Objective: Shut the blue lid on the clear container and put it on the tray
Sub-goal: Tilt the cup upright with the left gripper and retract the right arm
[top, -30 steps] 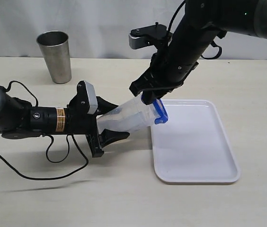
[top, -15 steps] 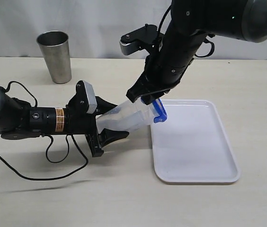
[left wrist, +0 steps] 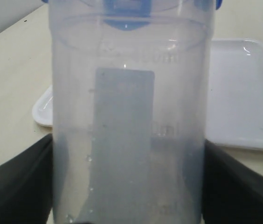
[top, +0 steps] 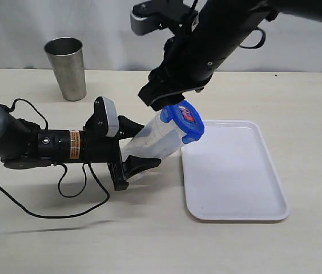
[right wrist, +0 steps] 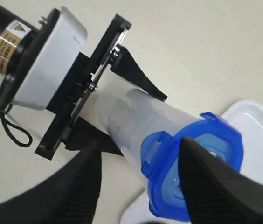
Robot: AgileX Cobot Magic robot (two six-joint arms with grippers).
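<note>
the left gripper (top: pixel 141 144) lies low over the table (top: pixel 149 240), jaws clamped on the base end of the clear container (top: pixel 155 140), which tilts up toward the tray (top: pixel 235 171). the blue lid (top: pixel 185 121) sits on its mouth, at the tray's left rim. the right gripper (top: pixel 169 97) hovers just above the lid, fingers partly open, holding nothing. a steel cup (top: pixel 67 68) stands well apart.

Round bright-blue plastic lid (top: pixel 185 121), red-and-blue sticker (top: pixel 189 117) on top. Tall transparent plastic container (top: pixel 152 141), slightly cloudy, pale grey label (left wrist: pixel 124 140) showing through. Flat white rectangular plastic tray (top: pixel 235 182). Dull grey steel cup (top: pixel 67 67). Plain beige bench (top: pixel 149 240).
</note>
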